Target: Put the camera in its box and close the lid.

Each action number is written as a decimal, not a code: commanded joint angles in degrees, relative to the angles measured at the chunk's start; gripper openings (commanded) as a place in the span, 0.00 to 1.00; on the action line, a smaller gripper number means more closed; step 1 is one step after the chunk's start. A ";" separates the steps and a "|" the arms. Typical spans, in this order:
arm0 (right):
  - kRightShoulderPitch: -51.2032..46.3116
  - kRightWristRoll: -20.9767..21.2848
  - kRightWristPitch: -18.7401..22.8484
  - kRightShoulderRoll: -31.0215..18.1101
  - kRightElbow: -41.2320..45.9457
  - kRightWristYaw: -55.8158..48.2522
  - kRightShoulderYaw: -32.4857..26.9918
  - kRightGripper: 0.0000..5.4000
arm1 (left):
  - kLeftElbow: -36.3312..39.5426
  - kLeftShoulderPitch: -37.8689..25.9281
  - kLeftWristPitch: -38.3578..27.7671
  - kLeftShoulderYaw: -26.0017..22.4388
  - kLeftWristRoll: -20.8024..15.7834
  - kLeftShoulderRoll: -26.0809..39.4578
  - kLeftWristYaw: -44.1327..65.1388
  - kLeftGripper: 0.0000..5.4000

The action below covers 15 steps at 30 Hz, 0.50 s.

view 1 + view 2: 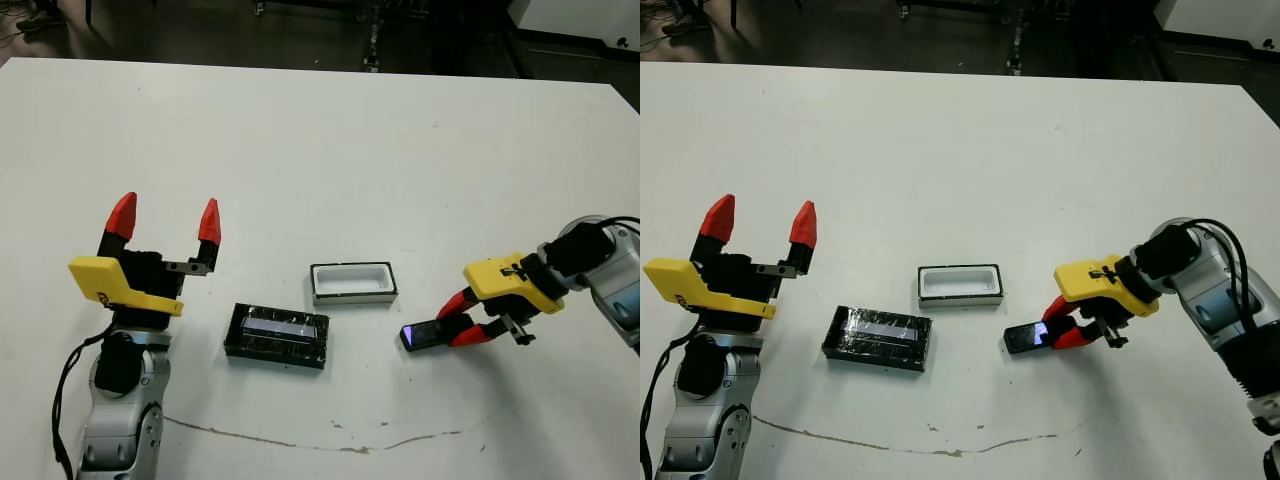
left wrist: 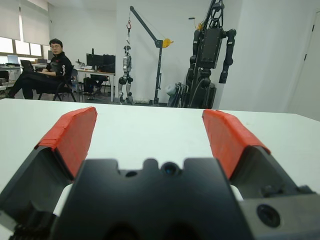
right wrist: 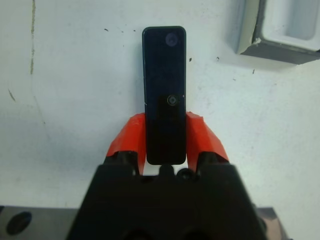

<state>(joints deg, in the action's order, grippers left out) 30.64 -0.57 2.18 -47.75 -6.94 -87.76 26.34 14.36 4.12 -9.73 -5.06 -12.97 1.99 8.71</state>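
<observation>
The slim black camera (image 3: 164, 95) is pinched between the red fingers of my right gripper (image 1: 462, 320), which is shut on it low over the table, right of the box. The camera's free end (image 1: 415, 337) points toward the table's middle. The white-walled box (image 1: 353, 282) sits open at the centre, empty inside. The glossy black lid (image 1: 277, 335) lies flat on the table to the box's front left. My left gripper (image 1: 165, 218) is held up at the left, open and empty, fingers pointing away from me.
A thin crack-like line (image 1: 330, 440) runs across the white table (image 1: 320, 150) near its front edge. Beyond the table's far side, the left wrist view shows a seated person (image 2: 47, 70) and standing robot frames (image 2: 210, 55).
</observation>
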 commanded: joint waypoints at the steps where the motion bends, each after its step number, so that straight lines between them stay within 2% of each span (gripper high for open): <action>1: -1.49 0.34 1.70 -0.85 0.46 1.08 -1.56 0.31 | 0.17 0.48 0.58 0.13 -0.29 -0.15 -0.08 1.00; 3: -1.54 -0.47 3.02 -0.69 0.55 1.34 -2.56 0.31 | 0.45 0.57 0.93 0.17 -0.30 -0.12 -0.18 1.00; 7: -0.08 -5.61 9.35 0.56 -1.38 1.30 -7.10 0.31 | -0.11 0.36 0.19 0.13 0.07 -0.07 -0.12 1.00; 11: 4.16 -12.09 18.53 2.64 -4.44 0.00 -11.30 0.31 | 0.09 0.45 0.50 0.25 -0.07 -0.21 -0.20 1.00; 15: 10.49 -13.85 25.39 3.09 -4.07 -1.46 -11.16 0.31 | 0.06 0.53 0.50 0.24 0.44 -0.07 -0.45 1.00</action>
<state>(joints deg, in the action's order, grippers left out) 38.12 -14.04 25.11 -44.70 -11.32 -88.11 15.07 14.48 4.20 -9.62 -4.77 -13.03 1.94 8.70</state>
